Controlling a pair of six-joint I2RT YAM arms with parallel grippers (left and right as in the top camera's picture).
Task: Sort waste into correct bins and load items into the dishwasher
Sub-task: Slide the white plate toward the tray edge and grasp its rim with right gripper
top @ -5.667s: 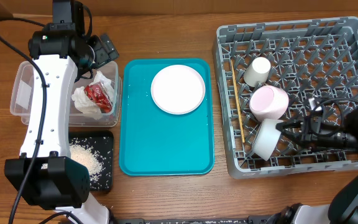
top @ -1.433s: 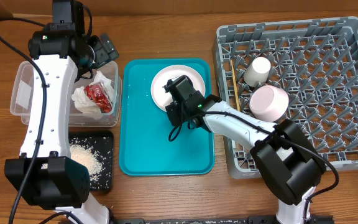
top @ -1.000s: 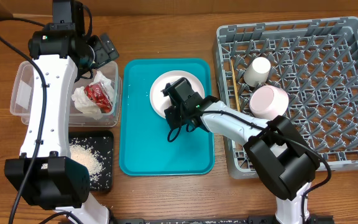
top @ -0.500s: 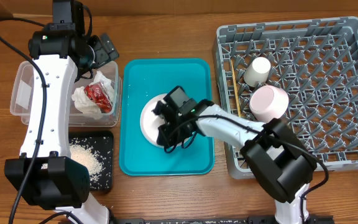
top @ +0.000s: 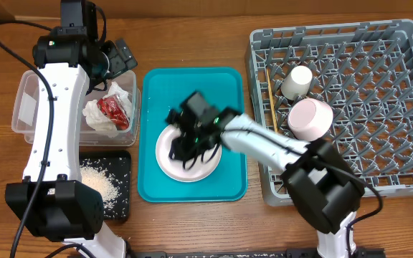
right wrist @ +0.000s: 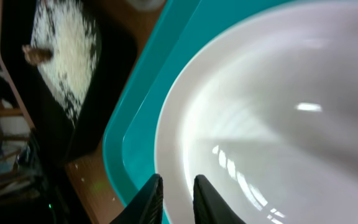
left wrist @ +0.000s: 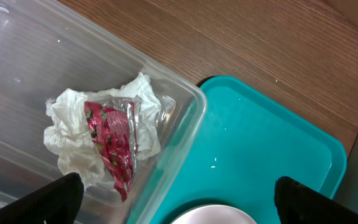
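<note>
Right gripper (right wrist: 176,198), jaws narrowly parted, sits at the rim of the glossy pale round plate (right wrist: 278,124) on the teal tray (right wrist: 138,134).

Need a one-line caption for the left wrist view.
Open left gripper over clear tub holding crumpled napkin and red wrapper, teal tray alongside.

The left arm (top: 49,122) reaches straight out from its base along the left side. Its left gripper (left wrist: 179,186) points down with the jaws spread wide. The right arm (top: 264,147) stretches leftward, blurred at the wrist. The right gripper (right wrist: 176,190) tilts down, jaws a narrow gap apart.
</note>
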